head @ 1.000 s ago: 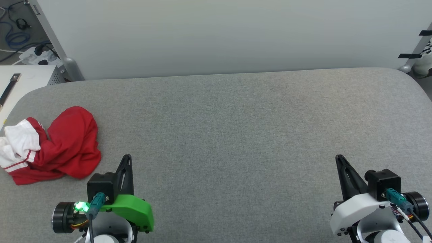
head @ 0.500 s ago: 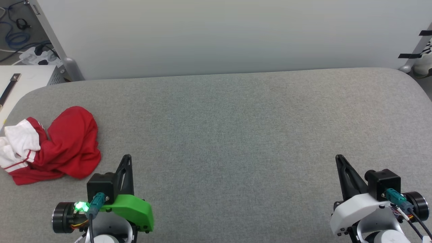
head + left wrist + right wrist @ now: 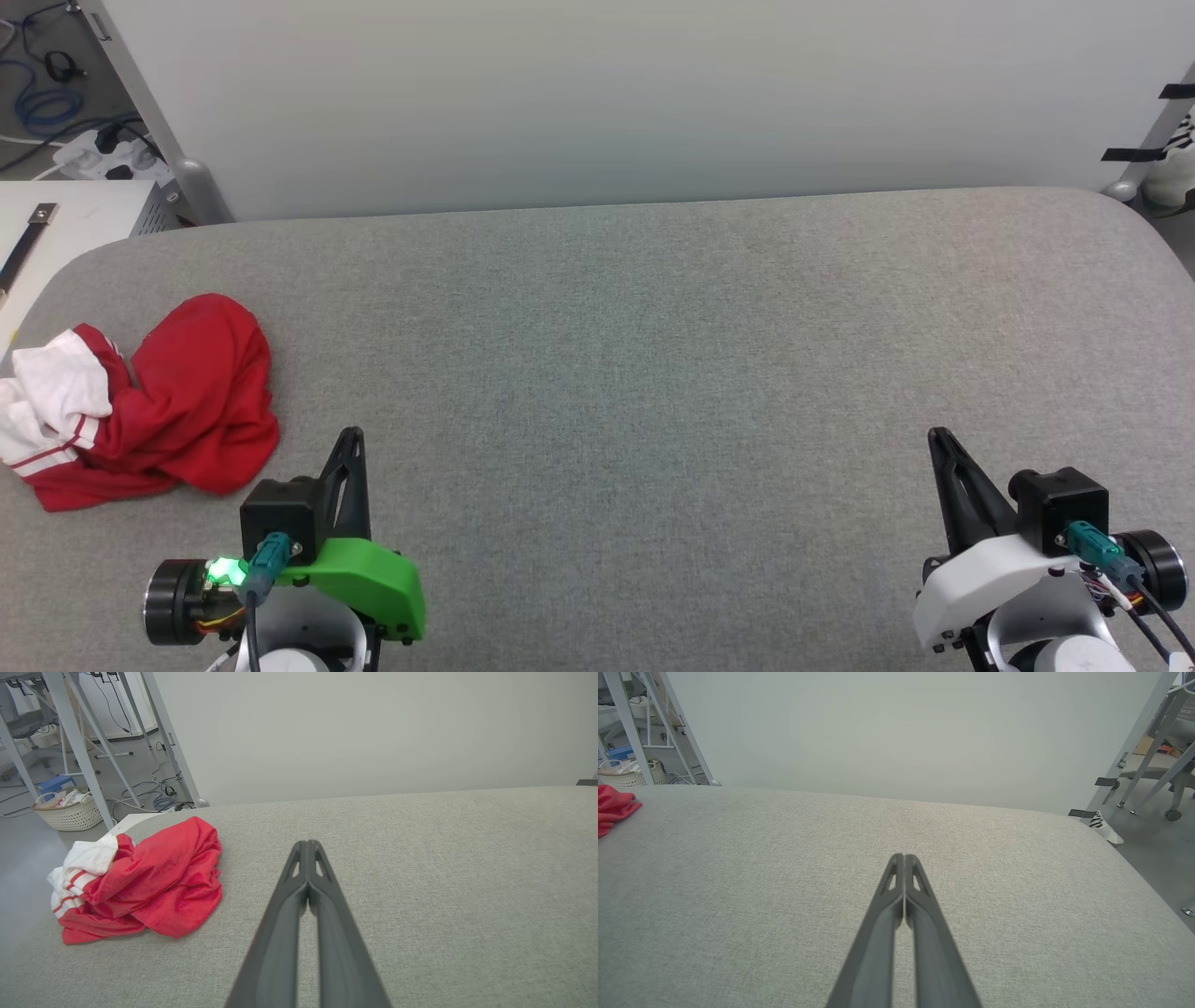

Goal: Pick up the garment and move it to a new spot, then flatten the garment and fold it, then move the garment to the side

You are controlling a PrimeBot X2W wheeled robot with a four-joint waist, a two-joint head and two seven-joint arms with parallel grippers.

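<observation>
Soft, even, bright light from above lies on the desk (image 3: 653, 373) without glare. The only shadows are faint ones in the folds of the shirt (image 3: 201, 392) and a thin one along its near edge. All views are sharp, though the wrist views' wide lens tilts the frame legs (image 3: 77, 746) at far left.

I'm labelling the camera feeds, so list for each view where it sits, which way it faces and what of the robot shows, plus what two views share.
Head view: on the head, looking forward and down at the table; left claw lower left, right claw lower right, both shut.
Left wrist view: on the left wrist, looking along its fingers across the table to the wall.
Right wrist view: on the right wrist, looking along its fingers.
Shared: head and left wrist views both show the crumpled garment.
</observation>
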